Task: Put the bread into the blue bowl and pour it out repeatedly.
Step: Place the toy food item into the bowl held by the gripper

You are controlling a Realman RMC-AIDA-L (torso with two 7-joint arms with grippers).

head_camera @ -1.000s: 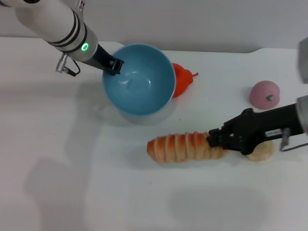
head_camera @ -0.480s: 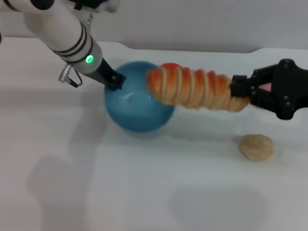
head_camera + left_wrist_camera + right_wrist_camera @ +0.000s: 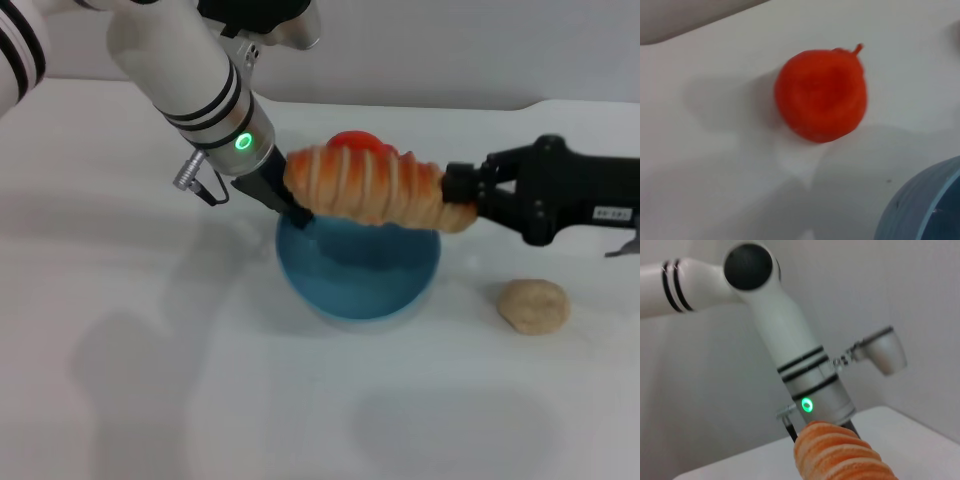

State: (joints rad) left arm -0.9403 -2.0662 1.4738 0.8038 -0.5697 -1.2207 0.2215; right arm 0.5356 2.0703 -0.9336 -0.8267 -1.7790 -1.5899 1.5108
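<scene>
The bread [image 3: 370, 187], a long loaf with orange-and-cream stripes, hangs level in the air over the blue bowl [image 3: 358, 270]. My right gripper [image 3: 458, 198] is shut on the loaf's right end; the loaf also shows in the right wrist view [image 3: 840, 452]. My left gripper [image 3: 292, 211] is shut on the bowl's left rim and holds the bowl near the table's middle. A bit of the bowl's rim shows in the left wrist view [image 3: 925, 205].
A red-orange fruit with a stem [image 3: 357, 142] lies behind the bowl, mostly hidden by the loaf, and shows in the left wrist view [image 3: 821, 94]. A small round beige lump [image 3: 534, 305] lies right of the bowl. The table's far edge meets a grey wall.
The right gripper lifted the bread off the table and carried it left, over the bowl. The left gripper moved the bowl right and nearer to me, under the loaf.
</scene>
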